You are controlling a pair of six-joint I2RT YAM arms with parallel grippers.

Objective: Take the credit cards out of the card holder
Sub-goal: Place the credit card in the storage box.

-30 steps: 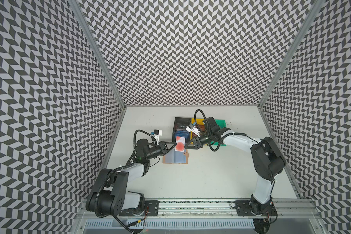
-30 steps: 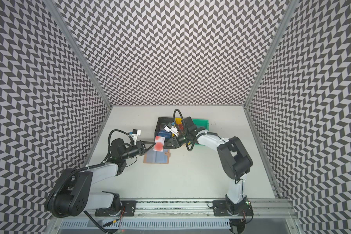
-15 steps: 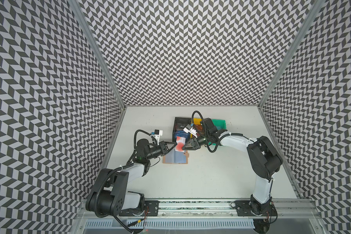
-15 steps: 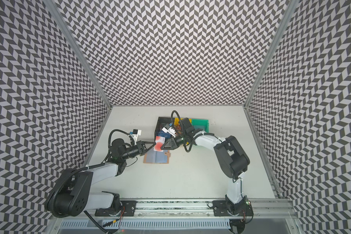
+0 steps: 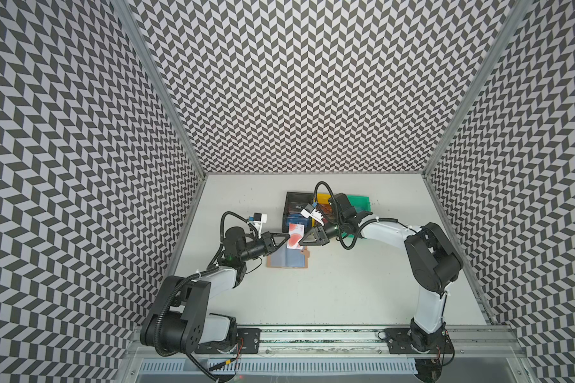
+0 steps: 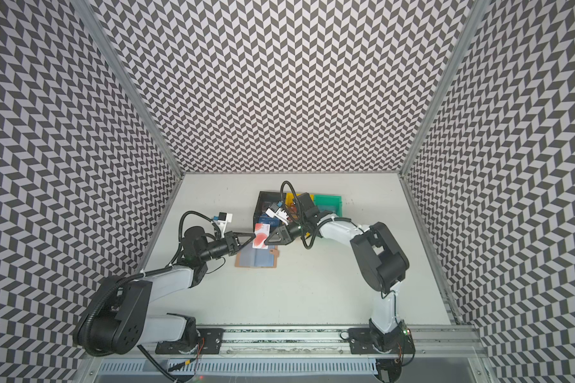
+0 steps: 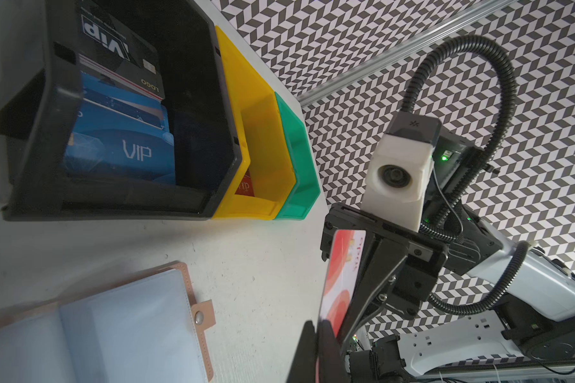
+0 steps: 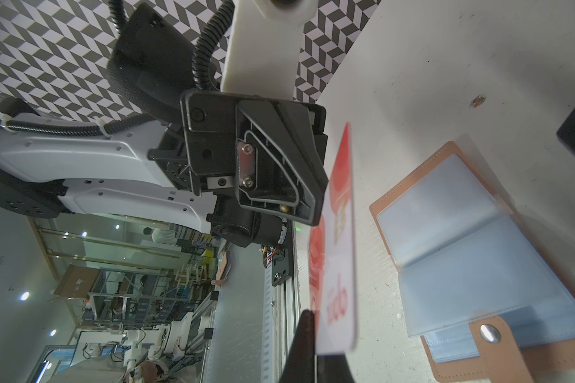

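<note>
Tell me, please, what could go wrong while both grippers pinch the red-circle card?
The left gripper and right gripper are both shut on the card; if either arm moves before one lets go, it may bend or twist loose.
Each grips only an edge, so after release it could slip and drop onto the open card holder.

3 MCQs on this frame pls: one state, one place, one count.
1. The card holder is: A snapped shut B lying open, sleeves up C standing on edge
2. The pale card with red circles is: A in a holder sleeve B dropped in a bin C pinched between left gripper and right gripper
3. Bins in the row: A three B two C five
Key: 1 B, clear pages face up; 2 C, both jaw pairs close on its edges; 3 A, black bin, yellow bin, green bin.
</note>
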